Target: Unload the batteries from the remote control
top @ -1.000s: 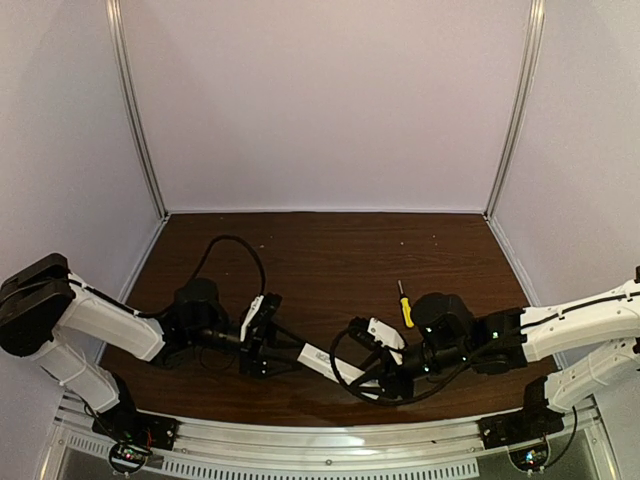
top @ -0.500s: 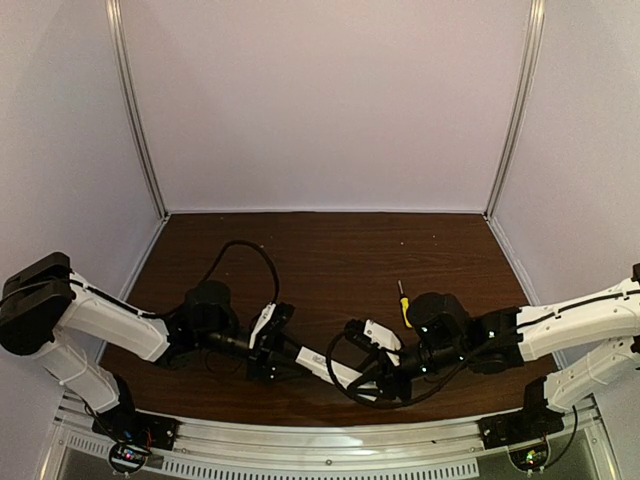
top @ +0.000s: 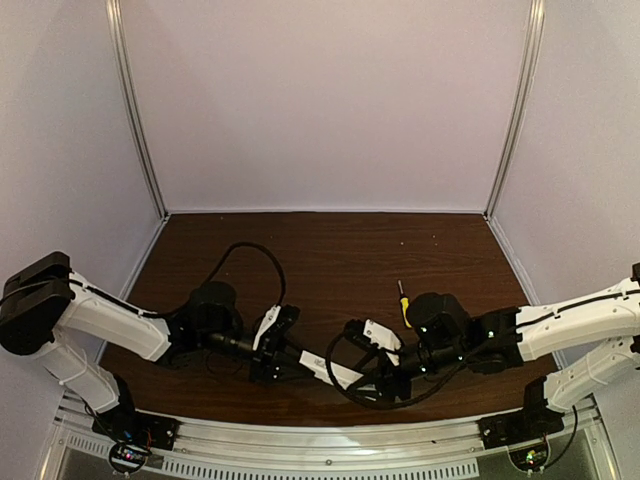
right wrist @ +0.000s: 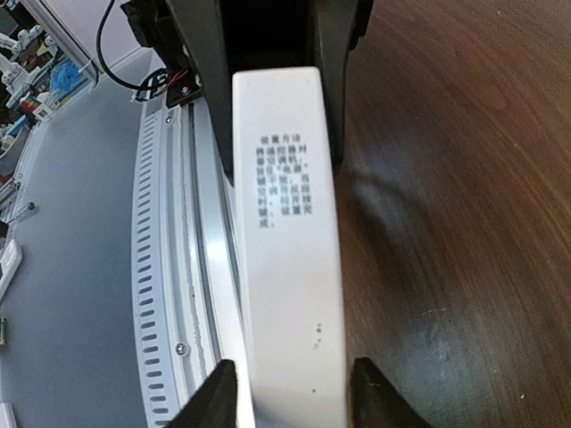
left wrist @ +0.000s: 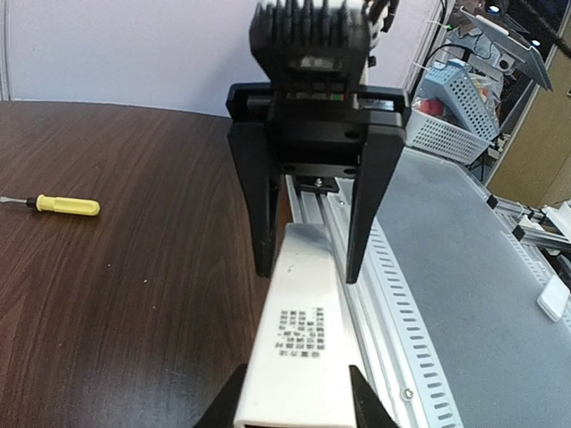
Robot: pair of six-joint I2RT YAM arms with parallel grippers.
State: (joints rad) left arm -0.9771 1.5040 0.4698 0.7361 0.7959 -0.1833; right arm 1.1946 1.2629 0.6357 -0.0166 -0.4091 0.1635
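**Left gripper brings the remote closer to the right**

My left gripper (top: pixel 288 353) has slid rightward along the near side of the counter (top: pixel 340 255), carrying the remote control (top: pixel 336 371) with it. My right gripper (top: pixel 373 376) has edged slightly left. The gap between the two has narrowed, and less white bar shows between them. The black cable (top: pixel 250 247) looping over my left wrist has shifted right too.

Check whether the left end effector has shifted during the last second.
Yes. The left end effector has slid rightward, closing part of the distance to the yellow-handled screwdriver, which has stayed put.
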